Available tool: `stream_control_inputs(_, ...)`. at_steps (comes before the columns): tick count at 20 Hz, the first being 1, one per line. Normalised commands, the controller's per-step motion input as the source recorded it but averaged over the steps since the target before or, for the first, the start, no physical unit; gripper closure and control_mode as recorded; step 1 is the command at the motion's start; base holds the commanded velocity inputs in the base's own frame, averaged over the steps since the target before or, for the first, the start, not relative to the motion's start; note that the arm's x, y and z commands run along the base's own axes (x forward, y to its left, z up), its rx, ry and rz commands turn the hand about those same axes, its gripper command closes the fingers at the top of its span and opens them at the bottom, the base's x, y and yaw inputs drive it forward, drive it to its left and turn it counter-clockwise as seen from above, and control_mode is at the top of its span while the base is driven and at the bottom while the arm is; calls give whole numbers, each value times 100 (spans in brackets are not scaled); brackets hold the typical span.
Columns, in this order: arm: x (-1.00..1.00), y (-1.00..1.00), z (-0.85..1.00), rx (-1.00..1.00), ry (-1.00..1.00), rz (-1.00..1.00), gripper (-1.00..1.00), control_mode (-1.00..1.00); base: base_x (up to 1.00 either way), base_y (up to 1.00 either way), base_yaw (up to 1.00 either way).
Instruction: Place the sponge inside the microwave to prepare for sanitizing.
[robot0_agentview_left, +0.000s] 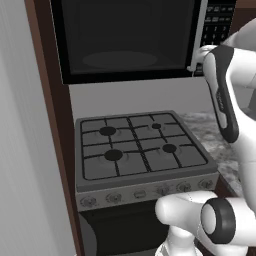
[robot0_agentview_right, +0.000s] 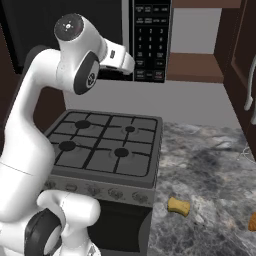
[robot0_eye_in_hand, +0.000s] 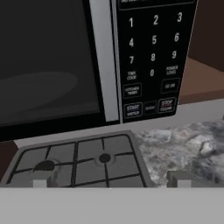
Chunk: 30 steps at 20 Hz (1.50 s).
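Note:
The sponge (robot0_agentview_right: 178, 205), a small yellowish-tan block, lies on the marbled counter (robot0_agentview_right: 210, 165) right of the stove, near the front edge. Above the stove hangs the microwave (robot0_agentview_left: 127, 40); its dark-glass door (robot0_eye_in_hand: 43, 65) looks shut, and the white turntable plate (robot0_agentview_left: 119, 59) shows faintly through it. The black button panel (robot0_eye_in_hand: 153, 57) sits right of the silver door frame. My gripper (robot0_eye_in_hand: 109, 179) is raised in front of the microwave's lower right corner, near the door's edge. It is open, its fingertips (robot0_eye_in_hand: 41, 179) wide apart with nothing between them, far from the sponge.
The grey gas stove (robot0_agentview_right: 102, 145) with its burners stands directly under the microwave. Dark wood cabinets (robot0_agentview_right: 240, 60) close in the right side, and a wood panel (robot0_agentview_left: 47, 100) the left. An orange object (robot0_agentview_right: 252, 221) lies at the counter's right edge.

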Motion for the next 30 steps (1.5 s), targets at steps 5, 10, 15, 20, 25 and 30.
stream_control_inputs(5, 52, 0, 0, 0, 1, 0, -100, -100, 0, 0, 0)
stream_control_inputs(10, 62, -8, 6, 0, 7, 2, -100, -100, 0, 0, 0)
stream_control_inputs(15, 43, -16, 3, 0, 2, 7, -100, -100, 0, 0, 0)
stream_control_inputs(20, 43, -4, 0, 0, -1, 7, -100, -100, 0, 0, 0)
stream_control_inputs(25, 53, 0, 0, 0, -1, 2, -100, -100, 0, 0, 0)
stream_control_inputs(30, 34, 0, -2, 0, -7, 0, -100, -100, 0, 0, 0)
